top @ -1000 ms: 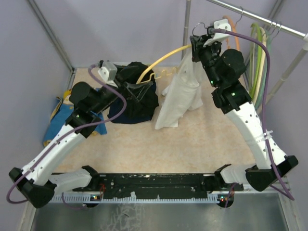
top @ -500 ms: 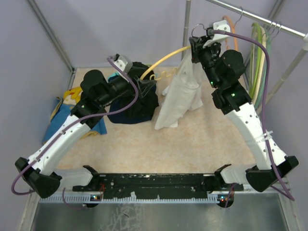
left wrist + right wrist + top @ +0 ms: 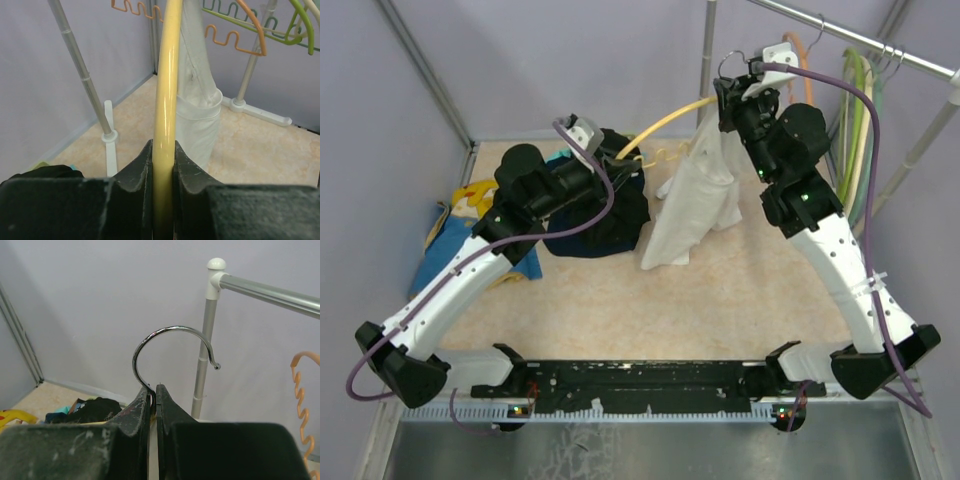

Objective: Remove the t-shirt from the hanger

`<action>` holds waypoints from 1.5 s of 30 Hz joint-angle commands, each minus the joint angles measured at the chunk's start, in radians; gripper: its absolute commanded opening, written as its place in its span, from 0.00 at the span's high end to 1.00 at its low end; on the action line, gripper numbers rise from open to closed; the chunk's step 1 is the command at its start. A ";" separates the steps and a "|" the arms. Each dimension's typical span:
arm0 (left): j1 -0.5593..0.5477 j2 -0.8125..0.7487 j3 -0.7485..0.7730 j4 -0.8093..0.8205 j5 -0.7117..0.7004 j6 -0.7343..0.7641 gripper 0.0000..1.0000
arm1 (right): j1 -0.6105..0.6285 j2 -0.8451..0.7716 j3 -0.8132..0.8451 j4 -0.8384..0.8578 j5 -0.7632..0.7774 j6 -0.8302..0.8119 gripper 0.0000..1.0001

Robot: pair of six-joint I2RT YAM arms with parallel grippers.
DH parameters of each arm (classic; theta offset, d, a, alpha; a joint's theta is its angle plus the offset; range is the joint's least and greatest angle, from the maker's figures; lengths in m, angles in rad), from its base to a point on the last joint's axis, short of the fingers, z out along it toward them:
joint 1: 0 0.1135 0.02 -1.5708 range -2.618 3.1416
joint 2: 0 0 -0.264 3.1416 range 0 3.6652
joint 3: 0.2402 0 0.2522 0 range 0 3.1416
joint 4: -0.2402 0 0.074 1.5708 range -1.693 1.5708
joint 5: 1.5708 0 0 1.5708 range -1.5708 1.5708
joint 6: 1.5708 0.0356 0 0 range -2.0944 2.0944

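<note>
Left gripper (image 3: 163,152) jaws are pinched narrow on the smooth, glossy yellow arm of the hanger (image 3: 167,75). Right gripper (image 3: 154,390) jaws are clamped on its thin curved chrome hook (image 3: 172,331). The soft, creased white t-shirt (image 3: 688,200) is draped bunched from the hanger, its long axis running down from the hook end. Crumpled black cloth (image 3: 610,215) is piled below the hanger's gripped end.

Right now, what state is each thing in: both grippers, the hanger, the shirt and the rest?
Hanger: held by both grippers, one arm bare.
Hook: off the rail.
Left gripper: shut on the hanger.
Right gripper: shut on the hook.
T-shirt: hanging bunched from the hanger, not yet off.
Black clothes: heaped on the table.
Spare hangers: empty, on the rail.
</note>
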 commanded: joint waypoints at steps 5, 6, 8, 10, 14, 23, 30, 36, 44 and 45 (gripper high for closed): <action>0.004 -0.017 -0.009 0.070 -0.036 -0.031 1.00 | -0.003 -0.060 0.041 0.080 -0.012 0.003 1.00; 0.004 -0.025 -0.021 0.089 -0.051 -0.038 1.00 | -0.003 -0.063 0.043 0.076 -0.012 0.002 0.94; 0.005 -0.040 -0.043 0.117 -0.087 -0.048 1.00 | -0.003 -0.075 0.040 0.076 -0.007 0.002 0.81; 0.005 -0.058 -0.064 0.150 -0.122 -0.055 1.00 | -0.003 -0.085 0.034 0.080 0.002 0.003 0.63; 0.007 -0.096 -0.094 0.200 -0.174 -0.067 1.00 | -0.003 -0.103 0.042 0.055 0.030 0.005 0.41; 0.007 -0.132 -0.076 0.202 -0.147 -0.094 1.00 | -0.003 -0.090 0.139 -0.172 -0.047 0.113 0.39; 0.007 -0.153 -0.087 0.210 -0.129 -0.115 1.00 | -0.003 0.024 0.209 -0.329 -0.151 0.194 0.43; 0.007 -0.170 -0.104 0.228 -0.133 -0.131 1.00 | -0.003 0.066 0.176 -0.365 -0.202 0.230 0.45; 0.007 -0.173 -0.101 0.234 -0.127 -0.139 1.00 | -0.003 0.064 0.146 -0.391 -0.193 0.230 0.53; 0.007 -0.174 -0.102 0.234 -0.126 -0.138 1.00 | -0.003 0.067 0.143 -0.390 -0.192 0.231 0.56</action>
